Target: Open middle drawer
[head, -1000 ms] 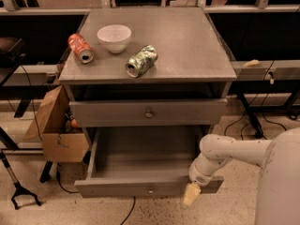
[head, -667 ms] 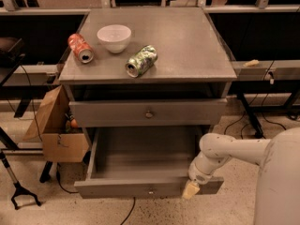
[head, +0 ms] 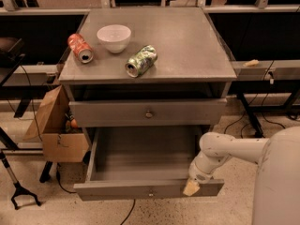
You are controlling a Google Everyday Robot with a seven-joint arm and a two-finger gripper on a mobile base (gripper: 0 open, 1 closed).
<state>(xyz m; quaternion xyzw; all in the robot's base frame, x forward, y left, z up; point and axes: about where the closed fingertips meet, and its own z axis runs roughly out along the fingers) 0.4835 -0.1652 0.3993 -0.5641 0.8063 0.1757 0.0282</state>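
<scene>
The middle drawer sits in the lower centre of the frame, pulled well out of the cabinet. Its bare inside is open to view and its flat front runs left to right near the bottom edge. The pincer is at the right end of that front, touching or just over its top edge, at the tip of the white arm that reaches in from the lower right. I cannot tell whether the pincer is spread, pressed together or pinching the front's edge.

The coming move turns on one relation. The drawer's long axis lies across the frame, while its travel runs toward the bottom of the frame, away from the cabinet. Nearly all of the drawer lies left of and above the pincer, and its small knob is on the front, off to the pincer's left. Any further pull would therefore act off-centre, at the right end of the front, which I judge could skew the drawer on its slides. With this much of the inside showing, the opening looks done or nearly done.

Above it, the upper drawer looks closed or nearly so, with its own knob centred. The desk carries a red can, a white bowl and a green can, all in the upper left and well apart from the pincer.
</scene>
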